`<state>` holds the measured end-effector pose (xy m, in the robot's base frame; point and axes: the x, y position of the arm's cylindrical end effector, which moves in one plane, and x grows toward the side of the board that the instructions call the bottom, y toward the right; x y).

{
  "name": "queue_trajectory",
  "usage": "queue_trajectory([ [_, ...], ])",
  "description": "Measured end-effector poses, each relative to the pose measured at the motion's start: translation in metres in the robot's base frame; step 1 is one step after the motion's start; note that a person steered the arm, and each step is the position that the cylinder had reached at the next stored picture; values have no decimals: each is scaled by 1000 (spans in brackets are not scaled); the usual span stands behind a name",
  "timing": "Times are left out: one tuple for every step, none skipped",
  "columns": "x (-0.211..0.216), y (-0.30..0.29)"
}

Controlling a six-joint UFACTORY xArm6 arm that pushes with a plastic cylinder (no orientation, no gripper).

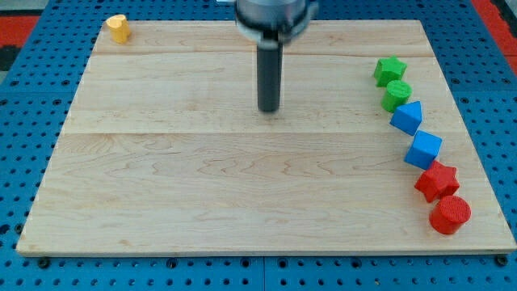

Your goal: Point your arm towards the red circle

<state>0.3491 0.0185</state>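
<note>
1. Here, the red circle (449,214) lies near the bottom right corner of the desk (202,186), close to its right edge, and it is the lowest block in a curved row running down that side.
2. Just up and to the view's left of the red circle sits a red star (437,180); the two look to be touching, though the join is hard to make out.
3. Above the red star, further from the red circle, comes a blue cube (423,149), then a blue block with a pointed top (407,117), possibly a triangle.
4. Further still up the row from the red circle are a green cylinder (397,95) and, at the top, a green star (389,70).
5. My tip (268,111) stands well apart from the red circle, up and far to the view's left of it, on bare wood in the upper middle of the desk, touching no block.
6. There are no fingers on this arm: the dark rod simply ends in the tip, and it has hold of nothing.
7. Farthest from the red circle, in the opposite corner at the view's top left, sits a yellow block (119,28), its shape unclear.
</note>
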Motion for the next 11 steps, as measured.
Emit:
queue_trajectory([
  [-115,38],
  [-156,117],
  [-131,277],
  [-106,327],
  [-98,327],
  [-14,327],
  [106,316],
  [204,314],
  [226,294],
  [226,257],
  [233,230],
])
